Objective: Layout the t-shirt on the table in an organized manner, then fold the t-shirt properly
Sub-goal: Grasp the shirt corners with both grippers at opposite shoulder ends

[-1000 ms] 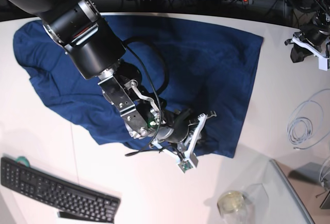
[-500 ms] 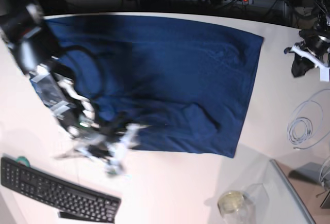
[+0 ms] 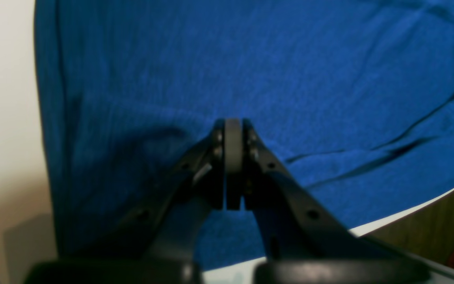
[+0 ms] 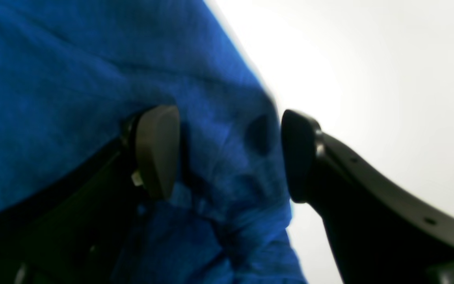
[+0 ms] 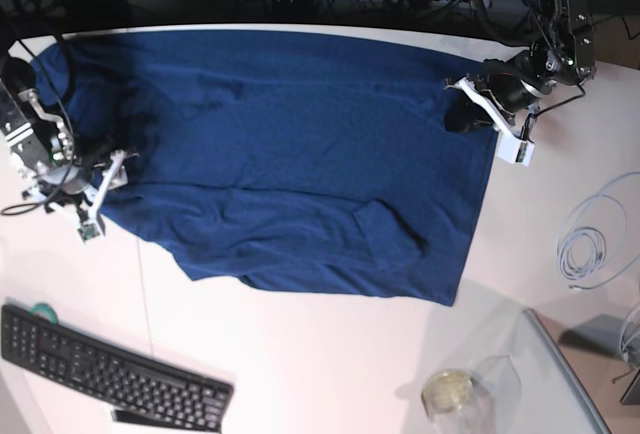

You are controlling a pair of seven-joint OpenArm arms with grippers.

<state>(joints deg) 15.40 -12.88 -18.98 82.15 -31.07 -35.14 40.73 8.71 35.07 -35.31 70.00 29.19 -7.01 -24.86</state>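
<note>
Base view, t-shirt (image 5: 290,154) edge beneath spread right claw (image 5: 92,182), left claw (image 5: 478,104) pressed together

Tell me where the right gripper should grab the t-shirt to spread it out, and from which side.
Probably the bunched edge of the t-shirt lying between the open right gripper, coming from the bare table side. The cloth is raised in folds there, so the fingers could pinch it rather than scrape flat fabric.
</note>
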